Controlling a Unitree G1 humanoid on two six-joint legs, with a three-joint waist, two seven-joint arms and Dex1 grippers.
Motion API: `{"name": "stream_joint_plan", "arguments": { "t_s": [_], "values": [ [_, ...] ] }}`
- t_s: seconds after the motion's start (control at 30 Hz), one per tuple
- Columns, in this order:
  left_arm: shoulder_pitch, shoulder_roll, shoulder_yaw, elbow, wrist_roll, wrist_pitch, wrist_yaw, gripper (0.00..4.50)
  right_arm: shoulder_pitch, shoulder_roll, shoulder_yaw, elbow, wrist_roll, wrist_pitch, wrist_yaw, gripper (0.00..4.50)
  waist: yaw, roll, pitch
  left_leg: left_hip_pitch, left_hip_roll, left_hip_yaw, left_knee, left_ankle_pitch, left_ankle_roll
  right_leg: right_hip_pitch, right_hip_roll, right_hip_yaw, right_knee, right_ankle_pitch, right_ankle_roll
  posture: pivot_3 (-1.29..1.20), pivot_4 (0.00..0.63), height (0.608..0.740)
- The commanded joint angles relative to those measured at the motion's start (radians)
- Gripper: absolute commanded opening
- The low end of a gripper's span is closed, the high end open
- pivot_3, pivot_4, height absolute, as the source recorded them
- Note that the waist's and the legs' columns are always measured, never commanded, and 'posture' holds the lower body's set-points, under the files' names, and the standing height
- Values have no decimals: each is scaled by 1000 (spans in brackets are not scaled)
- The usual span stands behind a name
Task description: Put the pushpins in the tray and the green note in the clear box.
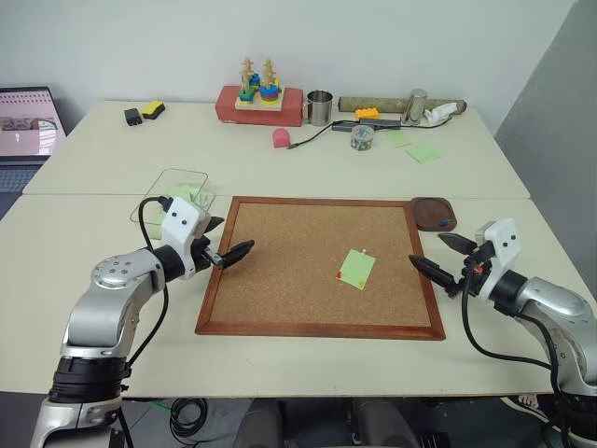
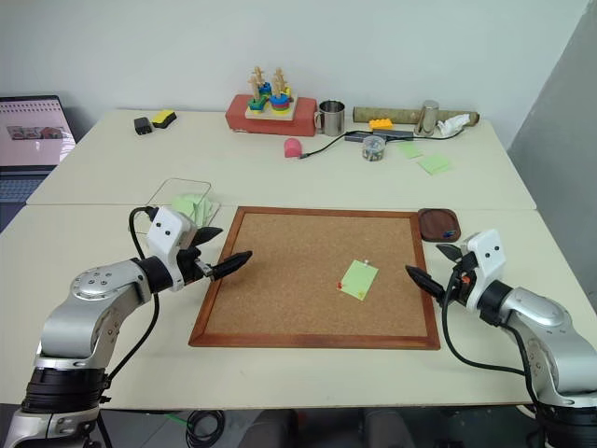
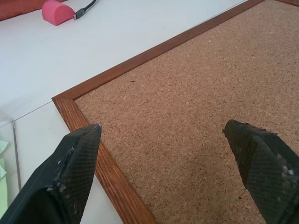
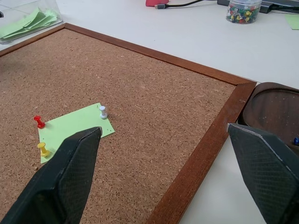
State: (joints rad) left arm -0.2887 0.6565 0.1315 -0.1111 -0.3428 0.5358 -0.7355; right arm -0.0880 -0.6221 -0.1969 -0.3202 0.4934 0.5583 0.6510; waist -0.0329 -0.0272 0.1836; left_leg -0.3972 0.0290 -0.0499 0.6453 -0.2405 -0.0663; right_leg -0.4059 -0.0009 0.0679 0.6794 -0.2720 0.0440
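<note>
Cork was the trouble, to my eye: the green note lay pinned to the cork board right of its centre, and the pushpins were tiny. I counted a red pin, a pale pin and a yellow pin at its edges. Blunt black fingertips might slip off a head that small, or flick a pin loose across the table. Tugging the paper before every pin was out would likely tear it.

Both grippers hung spread wide and held nothing. The left gripper hovered over the board's left edge, well apart from the note; the right gripper hovered at the right edge, nearer the pins.

As for containers, the tray sat just off the board's far right corner with one small blue thing in it, too small to name. The clear box stood by the far left corner and held several like green notes.
</note>
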Motion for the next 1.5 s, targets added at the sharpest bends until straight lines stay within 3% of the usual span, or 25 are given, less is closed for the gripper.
{"name": "stream_joint_plan", "arguments": {
  "t_s": [0.03,0.2,0.3,0.5,0.9,0.97,1.33,1.5],
  "values": [
    [-22,7,41,-23,-36,2,-7,4451,-6,-4,-21,-38,6,-11,-6,4500,0,0,0,0,0,0,0,0,0,0,0,0,0,0,0,0,150,740],
    [-26,-10,50,-36,-77,-1,-18,4451,-10,8,-4,-46,-12,-22,-25,4500,0,0,0,0,0,0,0,0,0,0,0,0,0,0,0,0,150,740],
    [-44,-45,64,-64,-128,25,4,4000,-24,25,19,-50,-23,-28,-41,4500,0,0,0,0,0,0,0,0,0,0,0,0,0,0,0,0,150,740],
    [-48,-89,20,-117,-153,45,21,2789,-64,69,87,-45,-52,-42,-57,4500,-1,0,0,0,0,0,0,0,0,0,0,0,0,0,0,0,150,740],
    [-11,-174,-157,-104,-72,-15,19,307,-151,156,201,31,-105,-77,-54,4500,0,0,0,0,0,0,0,0,0,0,0,0,0,0,0,0,150,740],
    [-5,-183,-174,-88,-60,-29,17,62,-160,169,215,56,-116,-92,-52,4500,-1,0,0,0,0,0,0,0,0,0,0,0,0,1,-2,0,150,740],
    [-9,-208,-312,102,91,-80,29,62,-206,254,263,213,-161,-157,-31,4500,1,1,0,0,0,0,0,0,0,0,0,0,0,2,-4,0,150,740],
    [8,-224,-321,86,99,-75,31,62,-225,267,277,274,-183,-176,-26,4500,4,2,-2,2,-1,0,1,0,0,3,0,0,1,2,-2,0,150,740]
  ]
}}
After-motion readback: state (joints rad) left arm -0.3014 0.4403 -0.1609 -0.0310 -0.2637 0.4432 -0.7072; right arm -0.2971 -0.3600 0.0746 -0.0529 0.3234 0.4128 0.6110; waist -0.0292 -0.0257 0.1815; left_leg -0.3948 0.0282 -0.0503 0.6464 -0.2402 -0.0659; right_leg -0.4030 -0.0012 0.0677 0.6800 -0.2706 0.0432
